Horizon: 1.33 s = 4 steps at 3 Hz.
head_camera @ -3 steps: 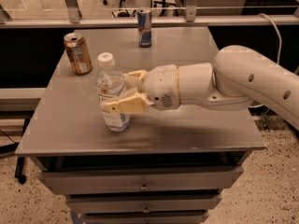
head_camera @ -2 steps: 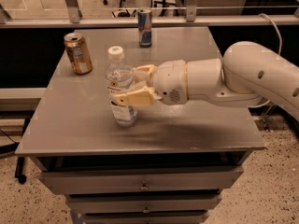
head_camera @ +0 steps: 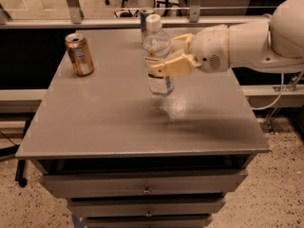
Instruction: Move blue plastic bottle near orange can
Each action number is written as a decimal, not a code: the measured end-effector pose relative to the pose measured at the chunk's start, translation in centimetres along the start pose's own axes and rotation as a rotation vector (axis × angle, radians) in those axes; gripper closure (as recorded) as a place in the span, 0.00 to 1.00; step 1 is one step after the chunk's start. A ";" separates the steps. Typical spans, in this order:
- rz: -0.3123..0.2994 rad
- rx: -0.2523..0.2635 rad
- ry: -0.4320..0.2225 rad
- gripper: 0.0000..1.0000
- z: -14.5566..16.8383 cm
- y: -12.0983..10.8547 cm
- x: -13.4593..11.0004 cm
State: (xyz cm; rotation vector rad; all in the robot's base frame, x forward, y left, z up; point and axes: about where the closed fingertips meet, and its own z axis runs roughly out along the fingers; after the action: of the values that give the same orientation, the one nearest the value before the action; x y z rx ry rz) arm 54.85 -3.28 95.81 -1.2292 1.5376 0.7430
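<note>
The blue plastic bottle (head_camera: pixel 158 56) is clear with a white cap and a white-and-dark-blue label. It hangs upright above the middle of the grey table (head_camera: pixel 118 122), clear of its top. My gripper (head_camera: pixel 166 56) reaches in from the right and is shut on the bottle's middle, one cream finger (head_camera: pixel 173 66) in front and one behind. The orange can (head_camera: pixel 79 54) stands upright at the table's far left, well to the left of the bottle.
A slim blue-and-silver can (head_camera: pixel 145 18) stands at the table's far edge, partly hidden behind the bottle. My white arm (head_camera: pixel 251 42) spans the right side. Drawers sit below the tabletop. A rail and glass run behind the table.
My gripper has lifted the bottle off the table and carried it to the right and up. The orange can has not moved.
</note>
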 end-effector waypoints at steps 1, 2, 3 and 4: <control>-0.005 0.010 -0.003 1.00 -0.3 -0.3 -0.3; -0.009 0.028 -0.038 1.00 0.7 -0.7 -0.3; -0.023 0.035 -0.102 1.00 4.3 -3.2 -0.5; -0.050 0.008 -0.141 1.00 9.8 -7.5 -1.1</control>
State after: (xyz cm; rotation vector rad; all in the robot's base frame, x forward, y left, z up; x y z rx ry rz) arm 65.03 3.59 94.55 -1.1795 1.3894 0.7732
